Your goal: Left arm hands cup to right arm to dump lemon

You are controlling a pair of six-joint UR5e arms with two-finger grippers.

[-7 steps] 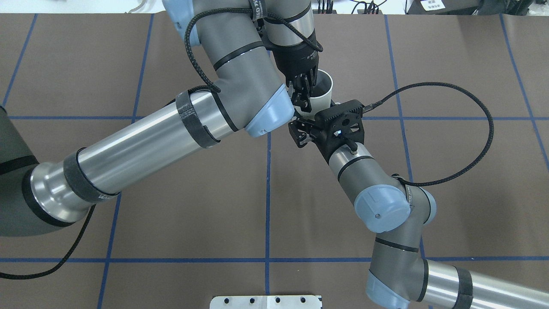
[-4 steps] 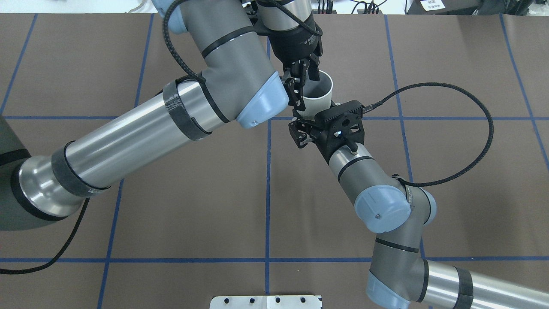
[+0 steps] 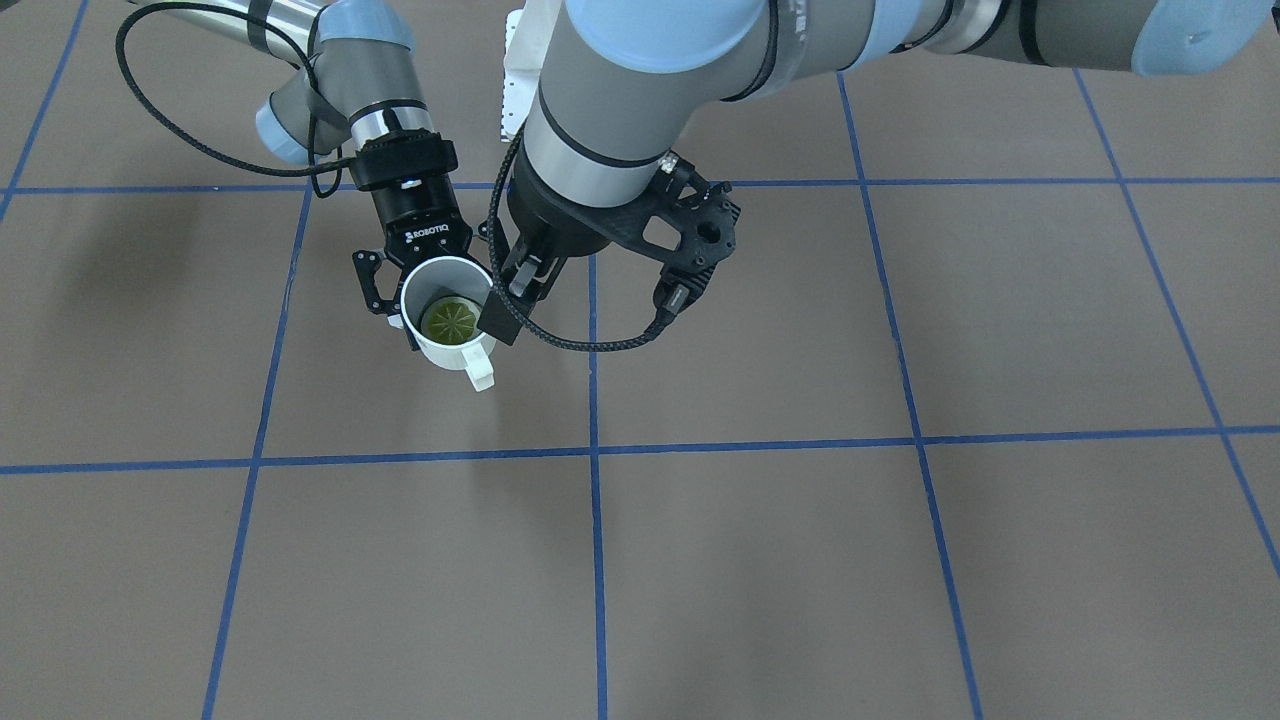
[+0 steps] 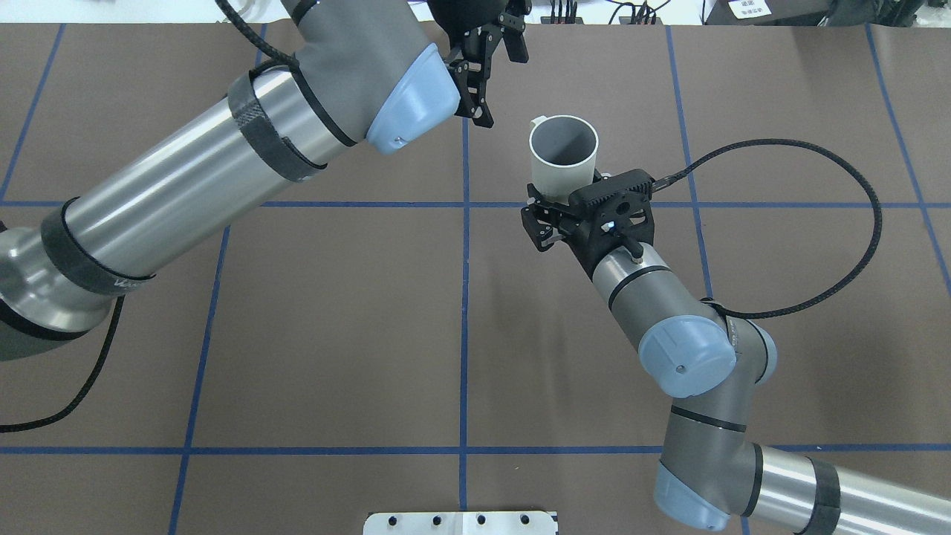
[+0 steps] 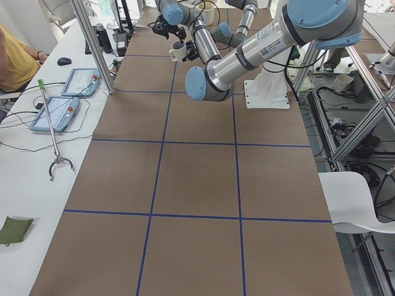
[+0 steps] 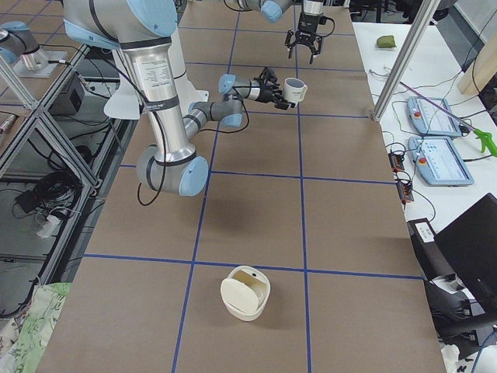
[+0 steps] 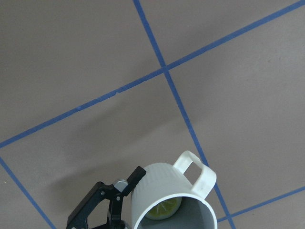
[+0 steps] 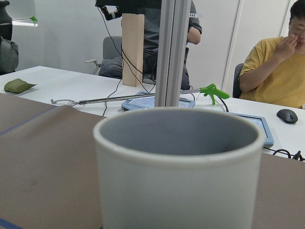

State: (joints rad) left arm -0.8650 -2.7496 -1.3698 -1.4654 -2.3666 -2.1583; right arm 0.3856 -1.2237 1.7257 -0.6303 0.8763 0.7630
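**Surface.** A table (image 4: pixel 334 334) is covered with a brown mat, ruled into large squares by blue tape lines (image 4: pixel 463 312). A perforated metal plate (image 4: pixel 461 522) is fixed at its near edge in the overhead view. Past the far edge, a white bench (image 8: pixel 71 86), a green-handled grabber (image 8: pixel 213 90) and a seated person (image 8: pixel 274 62) in a yellow shirt are recorded by the right wrist camera.

**Left arm** (image 4: pixel 186 178). Entered from the left of the overhead view and stretched toward the table's far edge.

**Left gripper** (image 4: pixel 502 85). Fingers are spread wide. It is set apart from the cup, up and to the left of it in the overhead view.

**Cup** (image 4: pixel 563 152). Cream-white, grey inside, carried mouth up. It is placed just right of the centre tape line, in the far row of squares. The loop handle (image 4: pixel 539 121) is turned away from the robot.

**Lemon** (image 3: pixel 453 318). Yellow-green, lodged at the bottom of the cup. It is shown in the front-facing and left wrist views and is hidden by the cup wall from overhead.

**Right gripper** (image 4: pixel 561 199). Marked ROBOTIQ. Its fingers are pressed against opposite sides of the cup's lower wall.

**Right arm** (image 4: pixel 669 349). Entered from the lower right, with a black cable (image 4: pixel 854 245) looped beside it.
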